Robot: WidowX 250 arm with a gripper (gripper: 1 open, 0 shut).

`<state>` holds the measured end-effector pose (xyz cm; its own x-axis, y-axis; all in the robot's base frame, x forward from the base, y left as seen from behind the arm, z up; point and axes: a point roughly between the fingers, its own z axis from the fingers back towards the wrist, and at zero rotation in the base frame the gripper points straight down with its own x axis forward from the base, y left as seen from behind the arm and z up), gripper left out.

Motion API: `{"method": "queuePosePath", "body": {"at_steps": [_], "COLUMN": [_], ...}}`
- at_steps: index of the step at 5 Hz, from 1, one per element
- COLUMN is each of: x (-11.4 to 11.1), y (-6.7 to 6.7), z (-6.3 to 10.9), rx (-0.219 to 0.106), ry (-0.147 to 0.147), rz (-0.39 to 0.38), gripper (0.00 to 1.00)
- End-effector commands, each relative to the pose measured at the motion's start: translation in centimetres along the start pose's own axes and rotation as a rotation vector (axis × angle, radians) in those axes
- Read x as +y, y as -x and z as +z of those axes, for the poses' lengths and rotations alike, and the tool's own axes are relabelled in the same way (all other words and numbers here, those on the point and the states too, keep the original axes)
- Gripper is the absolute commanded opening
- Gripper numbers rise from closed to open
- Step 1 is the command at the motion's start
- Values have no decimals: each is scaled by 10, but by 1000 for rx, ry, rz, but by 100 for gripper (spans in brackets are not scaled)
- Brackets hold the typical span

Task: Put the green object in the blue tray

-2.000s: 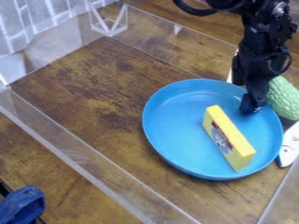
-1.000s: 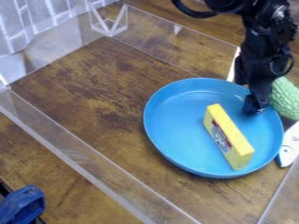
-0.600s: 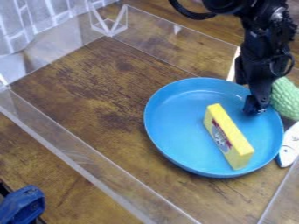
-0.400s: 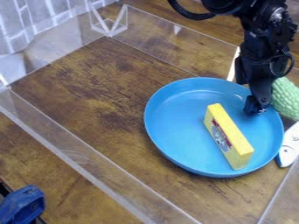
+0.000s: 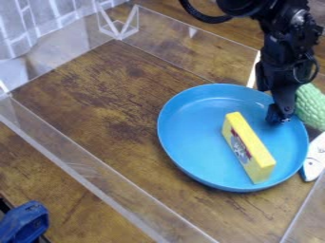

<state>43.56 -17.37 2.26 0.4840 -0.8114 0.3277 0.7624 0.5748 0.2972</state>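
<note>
Black gripper (image 5: 277, 116) low over blue tray (image 5: 191, 133) right rim, grip state unclear | green object (image 5: 310, 104) outside tray, beside gripper | yellow block (image 5: 249, 147) lying in tray | white item (image 5: 314, 158) at right edge

At the right edge, the frame is cutting off the green object (image 5: 310, 104) and a white item (image 5: 314, 158). The gripper (image 5: 278, 114) is covering the blue tray's (image 5: 191, 142) far rim, its jaws too dark to read. A blue thing (image 5: 21, 224) is running off the lower left corner.
</note>
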Motion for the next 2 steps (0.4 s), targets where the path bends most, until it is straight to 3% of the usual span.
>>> {"method": "queuePosePath", "body": {"at_steps": [1, 2], "x": [-81, -85], "y": [-12, -9], "z": [-24, -23], "rx": [2, -3], "ry": [112, 123], "rz": [-12, -8], "gripper": [100, 100]}}
